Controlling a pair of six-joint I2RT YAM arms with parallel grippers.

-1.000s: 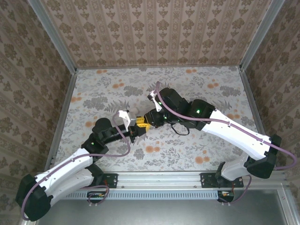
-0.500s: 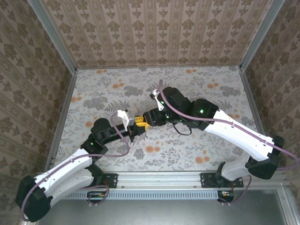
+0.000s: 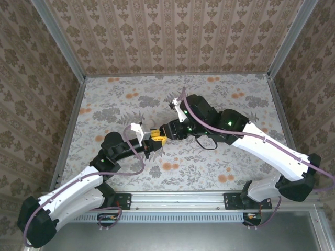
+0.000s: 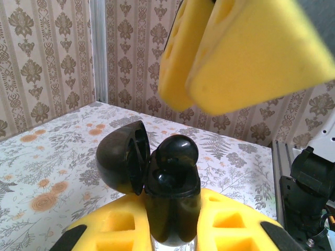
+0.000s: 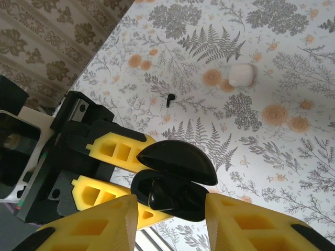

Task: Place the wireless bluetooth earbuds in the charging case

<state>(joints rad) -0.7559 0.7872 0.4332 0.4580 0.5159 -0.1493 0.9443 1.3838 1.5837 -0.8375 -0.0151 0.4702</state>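
The charging case (image 4: pixel 172 209) is a glossy black clamshell, not white. It stands upright with its lid (image 4: pixel 123 164) swung open. My left gripper (image 4: pixel 172 230) is shut on its body, and its yellow fingers (image 5: pixel 115 149) clamp both sides. A black earbud (image 4: pixel 178 151) sits in the case with its rounded top poking out; from the right wrist it shows in the left well (image 5: pixel 167 193). My right gripper (image 5: pixel 170 201) hangs open just above the case with nothing between its fingers (image 4: pixel 241 52). Both grippers meet mid-table (image 3: pixel 158 137).
A small white rounded box (image 5: pixel 242 75) and a tiny black piece (image 5: pixel 170 99) lie on the flowered tabletop beyond the case. Papered walls with metal corner posts (image 3: pixel 63 47) close in the table. The right arm's cable (image 3: pixel 204 142) loops over the table.
The right gripper's jaws have parted and it has drawn slightly back to the right. The left gripper still holds the case in the same place.
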